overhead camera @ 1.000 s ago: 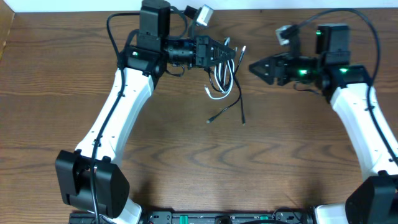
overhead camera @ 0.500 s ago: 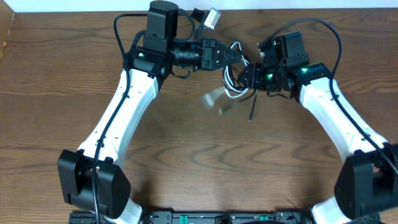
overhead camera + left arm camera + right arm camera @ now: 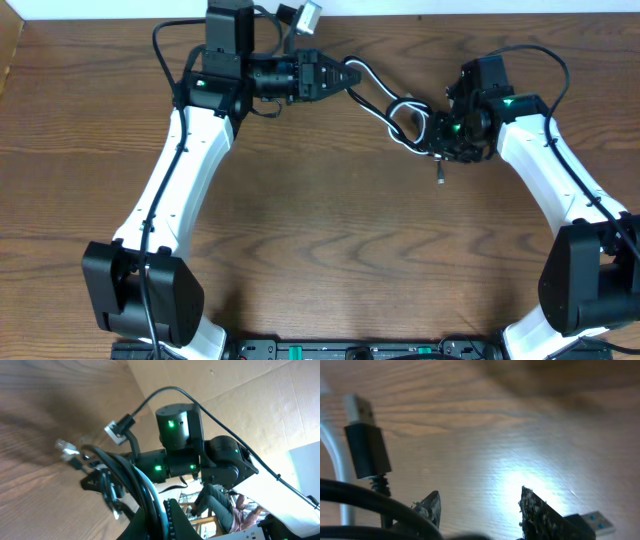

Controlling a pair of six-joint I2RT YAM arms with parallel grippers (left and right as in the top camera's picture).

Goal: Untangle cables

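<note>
- Arms pulled apart; cables [image 3: 395, 105] now stretched between left gripper [image 3: 345, 76] and right gripper [image 3: 441, 135]; only left clamps cords
- Light, limp; grip near plugs

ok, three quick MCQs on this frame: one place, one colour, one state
1. Where are the cables?
A. strung between the two hands
B. in a heap at the near table edge
C. off the table

2. What colours are the cords?
A. red and blue
B. black and white
C. both grey

3. What is the left hand doing?
A. shut on the cables
B. resting flat on the table
C. open, far from them

Key: 1A, the cords span from the left hand to the right hand; 2B, both colours show overhead; 3A, the cords lead straight from its tip.
</note>
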